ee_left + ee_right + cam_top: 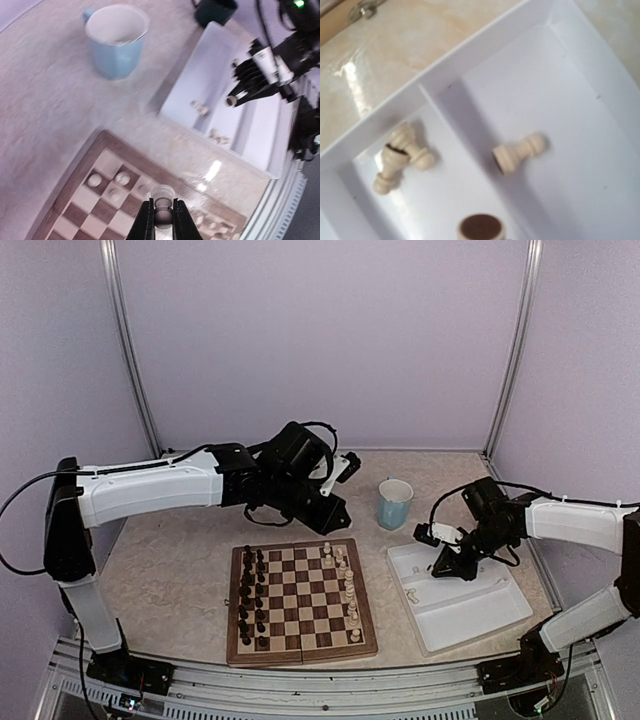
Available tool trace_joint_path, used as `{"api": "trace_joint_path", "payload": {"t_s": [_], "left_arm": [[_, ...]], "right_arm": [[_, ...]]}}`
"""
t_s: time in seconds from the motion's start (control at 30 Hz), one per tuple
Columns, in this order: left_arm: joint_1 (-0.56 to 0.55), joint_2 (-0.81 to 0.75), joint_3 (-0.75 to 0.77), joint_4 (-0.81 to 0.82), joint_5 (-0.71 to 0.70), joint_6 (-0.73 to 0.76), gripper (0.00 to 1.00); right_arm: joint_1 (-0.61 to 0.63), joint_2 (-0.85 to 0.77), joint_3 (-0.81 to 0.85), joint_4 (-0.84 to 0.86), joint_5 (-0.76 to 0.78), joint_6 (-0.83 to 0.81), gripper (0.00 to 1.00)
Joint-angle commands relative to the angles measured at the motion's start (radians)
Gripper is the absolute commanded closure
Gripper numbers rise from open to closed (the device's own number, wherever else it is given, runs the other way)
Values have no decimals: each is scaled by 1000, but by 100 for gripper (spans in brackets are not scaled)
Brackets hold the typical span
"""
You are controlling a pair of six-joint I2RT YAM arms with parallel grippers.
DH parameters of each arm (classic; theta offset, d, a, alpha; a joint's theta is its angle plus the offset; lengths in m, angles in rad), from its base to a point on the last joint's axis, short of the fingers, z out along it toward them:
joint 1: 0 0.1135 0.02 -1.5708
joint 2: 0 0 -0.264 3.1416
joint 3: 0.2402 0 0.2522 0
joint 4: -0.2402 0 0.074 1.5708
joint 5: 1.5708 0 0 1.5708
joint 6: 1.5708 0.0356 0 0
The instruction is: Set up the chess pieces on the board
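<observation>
Left tool (pixel 162 206) of mine is pressed onto a cream piece (pixel 162 192), small, pale and pawn-like. Its long axis runs in line with my fingers, the wide base poking past the tips toward 12 o'clock in the wrist view. It hangs over the board (pixel 300 651) at the 12 o'clock edge; it touches no square.

Dark pieces (pixel 250 595) line the board's 9 o'clock side and cream chess pieces (pixel 349 585) stand along its 3 o'clock side. At 3 o'clock of the board lies the white tray (pixel 500 618). There my right tool (pixel 444 567) pinches a second cream piece (pixel 481 227), its dark round base facing the wrist camera.

In the tray a lone piece (pixel 519 151) lies flat, base at 8 o'clock and head at 2, beside a crossed pair (pixel 402 159). A blue mug (pixel 394 502) stands on the desk (pixel 170 560) at 1 o'clock, beyond the board.
</observation>
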Motion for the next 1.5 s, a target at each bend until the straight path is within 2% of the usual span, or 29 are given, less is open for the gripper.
{"api": "trace_joint_path", "payload": {"t_s": [0.0, 0.8, 1.33, 1.47], "left_arm": [[-3, 15, -62, -244, -241, 29, 93], [-52, 209, 32, -218, -154, 46, 92], [-56, 249, 52, -220, -155, 44, 91], [-56, 258, 52, -220, -156, 45, 88]], "right_arm": [[-7, 7, -9, 59, -16, 26, 98], [-7, 12, -22, 68, -20, 20, 96], [-7, 19, -23, 69, -21, 19, 96], [-7, 21, -23, 68, -21, 18, 96]]}}
